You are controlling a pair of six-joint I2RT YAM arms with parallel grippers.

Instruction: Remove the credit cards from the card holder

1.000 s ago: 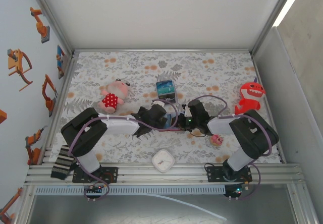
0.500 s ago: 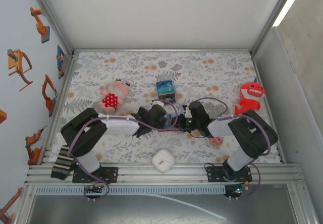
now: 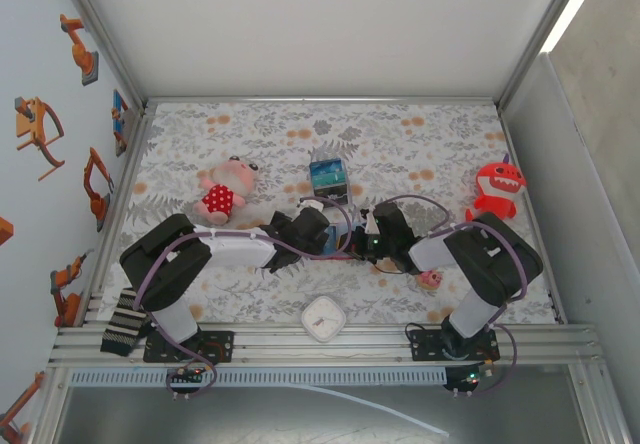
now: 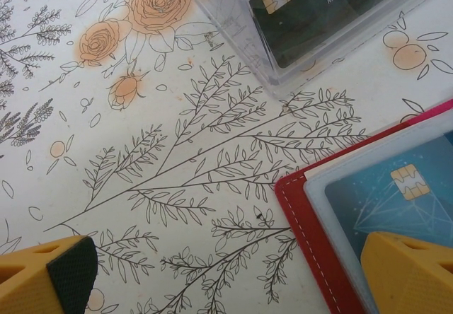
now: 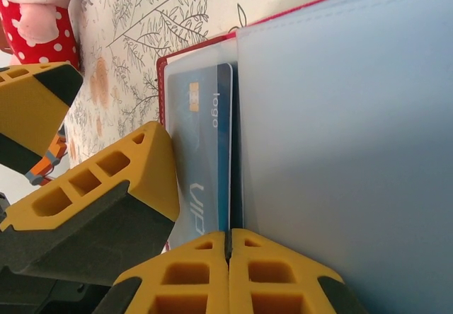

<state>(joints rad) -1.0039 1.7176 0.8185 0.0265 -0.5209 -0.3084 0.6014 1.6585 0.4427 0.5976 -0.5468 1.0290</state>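
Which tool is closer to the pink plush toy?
Left. The open left tool sits just right of the plush, at the card holder's edge; the shut right tool is farther right, across it.

Robot lab test cell, aluminium frame (image 3: pixel 320 349), white panels (image 3: pixel 320 24), floral tablecloth (image 3: pixel 420 144); robot stickers (image 3: pixel 38 129) on wall (image 3: pixel 35 59)

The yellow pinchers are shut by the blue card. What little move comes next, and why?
Probably draw the right gripper gently back, sliding the credit card out of the card holder. Its jaws are shut at the card's edge, though whether they grip it is unclear. The card lies in its pocket, and the open left gripper has one finger over the holder.
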